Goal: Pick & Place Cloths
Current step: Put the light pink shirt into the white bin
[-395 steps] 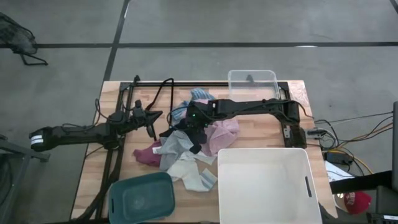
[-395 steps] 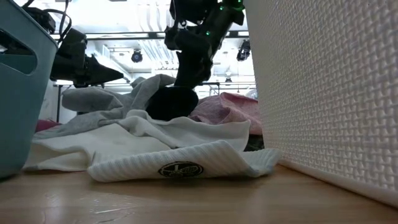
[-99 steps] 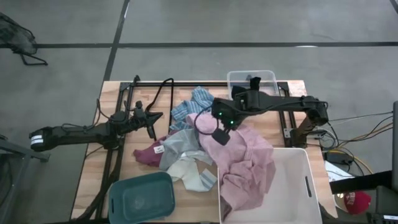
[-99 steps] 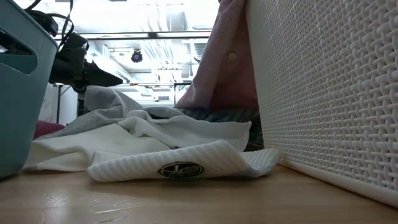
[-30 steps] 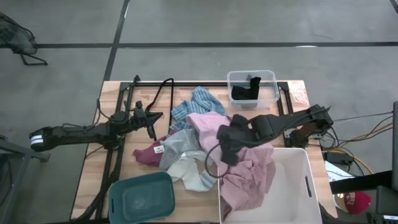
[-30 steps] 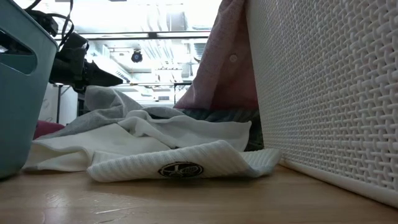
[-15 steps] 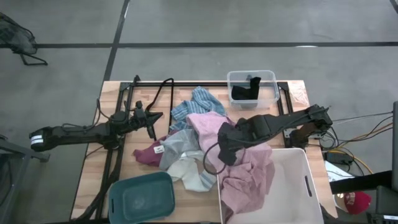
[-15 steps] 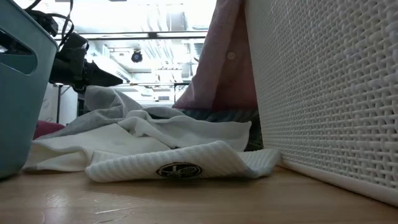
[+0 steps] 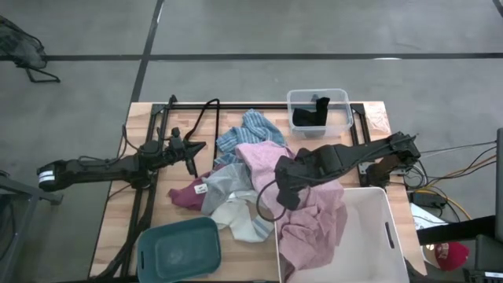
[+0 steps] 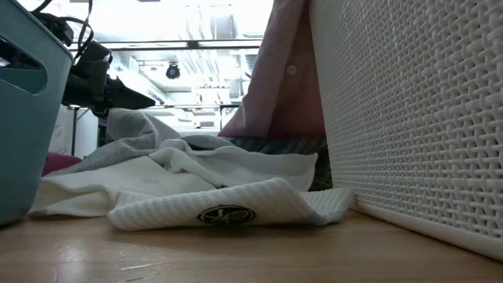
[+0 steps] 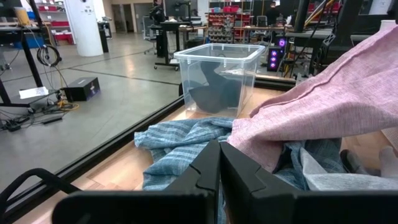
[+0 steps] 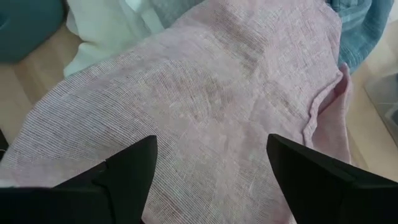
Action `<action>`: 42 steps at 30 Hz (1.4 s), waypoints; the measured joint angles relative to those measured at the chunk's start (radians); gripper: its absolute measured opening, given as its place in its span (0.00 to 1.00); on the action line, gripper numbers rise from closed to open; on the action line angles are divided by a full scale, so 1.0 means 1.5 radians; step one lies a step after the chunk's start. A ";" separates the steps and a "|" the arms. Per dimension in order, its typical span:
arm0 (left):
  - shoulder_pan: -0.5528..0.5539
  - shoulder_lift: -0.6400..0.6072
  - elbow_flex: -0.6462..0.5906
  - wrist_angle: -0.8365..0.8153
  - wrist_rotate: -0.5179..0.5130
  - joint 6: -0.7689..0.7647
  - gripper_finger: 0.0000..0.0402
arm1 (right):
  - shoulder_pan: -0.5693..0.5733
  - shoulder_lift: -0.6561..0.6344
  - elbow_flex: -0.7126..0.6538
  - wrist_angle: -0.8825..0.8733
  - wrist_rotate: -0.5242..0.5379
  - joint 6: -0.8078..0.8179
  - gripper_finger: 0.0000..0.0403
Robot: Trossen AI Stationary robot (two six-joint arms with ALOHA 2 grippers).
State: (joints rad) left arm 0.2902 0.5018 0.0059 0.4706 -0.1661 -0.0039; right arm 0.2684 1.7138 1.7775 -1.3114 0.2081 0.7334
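Note:
A pink cloth point(image 9: 314, 216) lies draped from the table pile over the far rim of the white bin point(image 9: 377, 236), its lower part inside the bin. My right gripper point(image 9: 288, 189) hovers over it, open, fingers spread wide above the fabric point(image 12: 205, 99). A blue-striped cloth point(image 9: 247, 130), grey cloth point(image 9: 224, 182), maroon cloth point(image 9: 185, 196) and white pieces point(image 9: 236, 214) lie heaped mid-table. A black cloth point(image 9: 310, 116) sits in the clear bin point(image 9: 318, 94). My left gripper point(image 9: 195, 148) waits, shut, left of the pile.
A teal bin point(image 9: 179, 248) stands at the near edge, left of the white bin. In the low view the white bin's wall point(image 10: 409, 118) fills the right side and the teal bin point(image 10: 20, 118) the left. A black frame and cables run along the table's far side.
My right gripper has moved up and toward the table's near-right over the pink cloth, staying open. The cloth remains draped over the bin rim.

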 joint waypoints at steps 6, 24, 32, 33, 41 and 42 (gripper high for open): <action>0.000 0.000 0.000 0.000 0.000 0.000 0.03 | 0.000 -0.001 0.000 0.014 0.000 0.000 0.68; 0.000 0.000 0.000 0.000 0.000 0.000 0.03 | 0.000 -0.002 0.000 0.044 0.000 -0.001 0.59; 0.000 0.000 0.000 0.000 0.000 0.000 0.03 | 0.000 -0.004 0.000 0.049 -0.007 -0.266 0.55; 0.000 0.000 0.000 0.000 0.000 0.000 0.03 | 0.000 -0.004 0.000 0.054 -0.016 -0.286 0.55; 0.000 0.000 0.000 0.000 0.000 0.000 0.03 | -0.002 0.001 -0.001 0.110 -0.046 -0.204 0.56; 0.000 0.000 0.000 0.000 0.000 0.000 0.03 | -0.002 0.001 -0.003 0.118 -0.044 -0.209 0.57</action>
State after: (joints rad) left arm 0.2903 0.5017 0.0059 0.4704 -0.1661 -0.0038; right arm 0.2649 1.7153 1.7733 -1.1344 0.1423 0.4193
